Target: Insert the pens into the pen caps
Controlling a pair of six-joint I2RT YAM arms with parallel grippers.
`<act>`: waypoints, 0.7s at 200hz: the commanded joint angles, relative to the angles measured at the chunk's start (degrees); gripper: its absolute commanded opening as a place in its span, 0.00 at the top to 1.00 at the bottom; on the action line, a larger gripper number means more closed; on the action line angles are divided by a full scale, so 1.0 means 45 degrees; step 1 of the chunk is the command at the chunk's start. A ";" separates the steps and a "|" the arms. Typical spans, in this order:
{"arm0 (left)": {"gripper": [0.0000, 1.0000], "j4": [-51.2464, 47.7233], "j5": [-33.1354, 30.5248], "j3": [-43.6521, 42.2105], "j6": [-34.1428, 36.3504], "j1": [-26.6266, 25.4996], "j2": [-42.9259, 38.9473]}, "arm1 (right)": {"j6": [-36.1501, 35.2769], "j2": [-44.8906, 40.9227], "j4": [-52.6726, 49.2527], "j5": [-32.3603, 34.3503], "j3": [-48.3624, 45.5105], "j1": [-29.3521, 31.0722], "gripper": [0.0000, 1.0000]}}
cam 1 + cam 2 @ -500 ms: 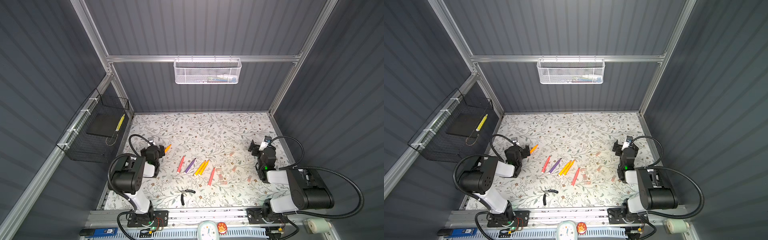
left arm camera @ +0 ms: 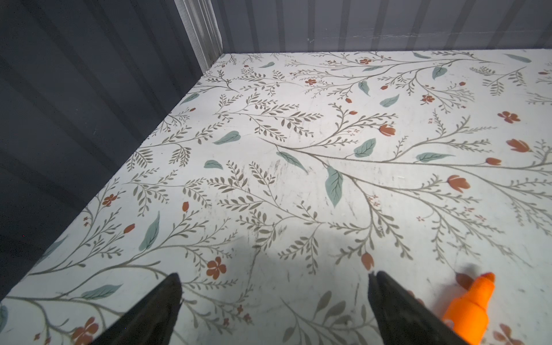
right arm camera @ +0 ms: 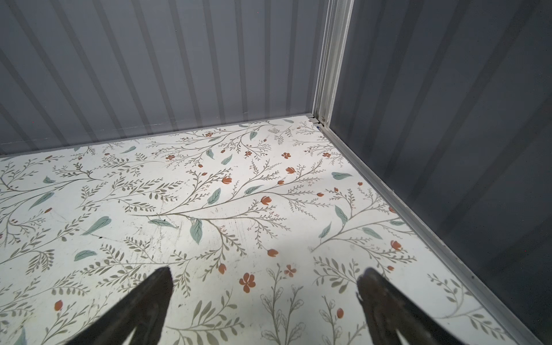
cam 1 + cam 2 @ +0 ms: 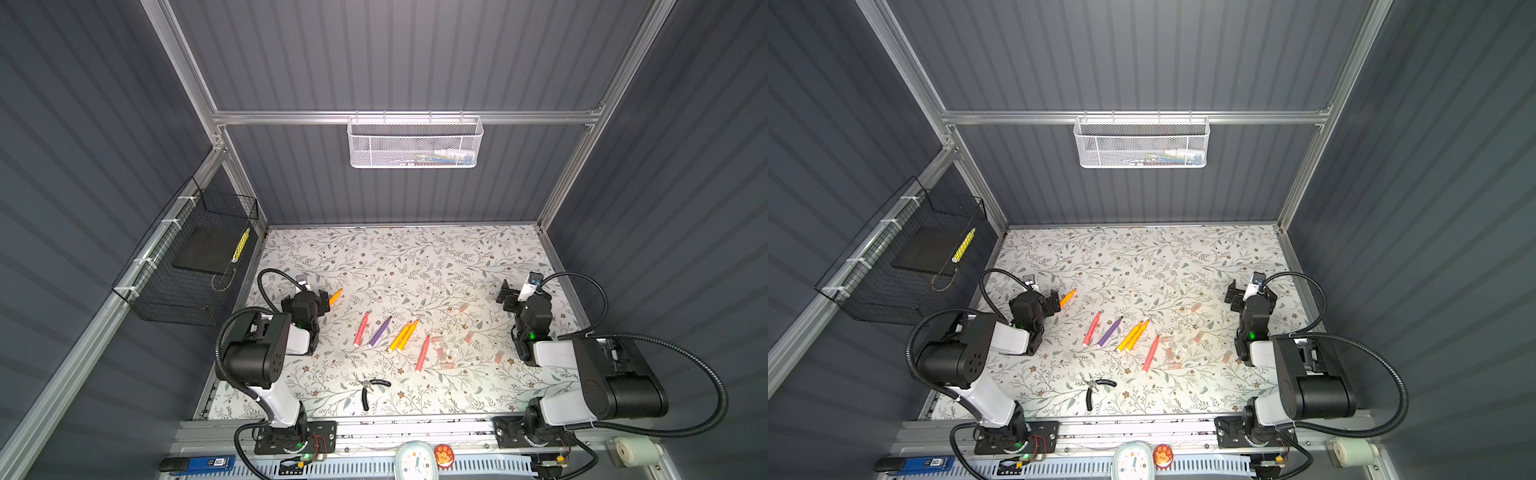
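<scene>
Left wrist view shows us the left tool spread apart and empty over the bench, with an orange pen just beside one finger. Against half a second ago we find nothing moved, so we judge no pen capped yet. In a top view we count six pens: that orange one, a pink pen, a purple pen, two yellow-orange pens and a pink-red pen. Right of them lie the pen caps, at least six, faint. The right tool is likewise apart and empty.
</scene>
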 commanded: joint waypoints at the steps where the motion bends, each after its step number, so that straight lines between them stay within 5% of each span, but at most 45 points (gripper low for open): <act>1: 0.00 0.0397 -0.0206 0.0178 0.0094 -0.0054 0.0084 | -0.0093 0.0100 0.0312 0.0130 -0.0096 0.0039 0.01; 94: 0.00 0.0388 -0.0190 0.0189 0.0093 -0.0054 0.0074 | -0.0186 0.0055 0.0561 0.0048 -0.0221 0.0051 0.01; 140: 0.00 0.0913 -0.0057 -0.0039 0.0390 -0.0129 -0.0054 | -0.0344 -0.1504 0.1564 0.1023 -0.1408 0.0445 0.01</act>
